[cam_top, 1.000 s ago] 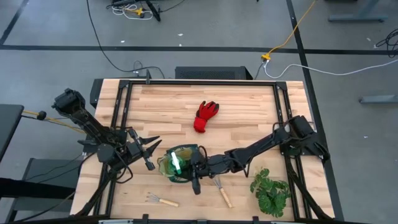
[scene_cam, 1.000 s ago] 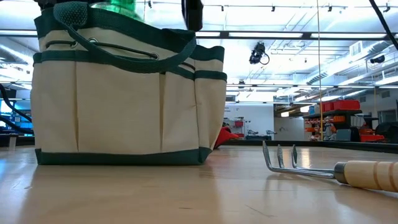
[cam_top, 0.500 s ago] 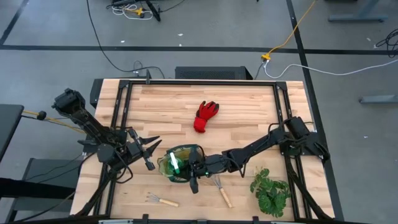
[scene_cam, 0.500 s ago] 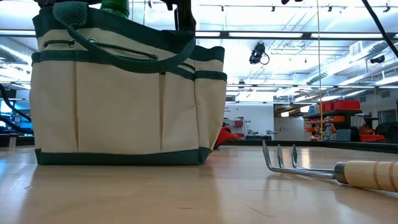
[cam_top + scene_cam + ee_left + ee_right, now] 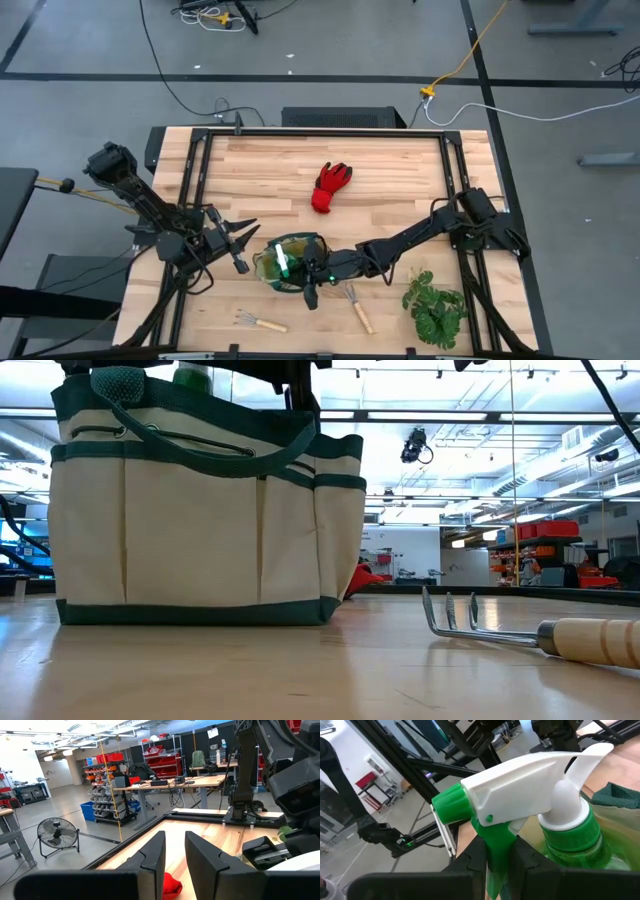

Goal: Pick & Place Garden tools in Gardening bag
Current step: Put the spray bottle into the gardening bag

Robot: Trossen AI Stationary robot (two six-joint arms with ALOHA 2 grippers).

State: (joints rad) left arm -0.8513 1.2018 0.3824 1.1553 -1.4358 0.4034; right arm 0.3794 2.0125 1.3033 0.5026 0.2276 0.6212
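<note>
On the pale wood-plank worktop (image 5: 400,165) we see the soft cream canvas gardening bag (image 5: 290,262) with dark green trim. The right gripper (image 5: 308,275) hangs over its mouth, clamped on the glossy green spray bottle (image 5: 560,825), which we judge is nearly in. The left gripper (image 5: 240,240) waits beside the bag, fingers spread. The red fabric glove (image 5: 331,185) and two wooden-handled metal rakes (image 5: 356,308) (image 5: 260,322) are left lying out.

Gardening bag (image 5: 190,520) hides the spray bottle (image 5: 192,374) body — rake (image 5: 545,633) handle cut off.
</note>
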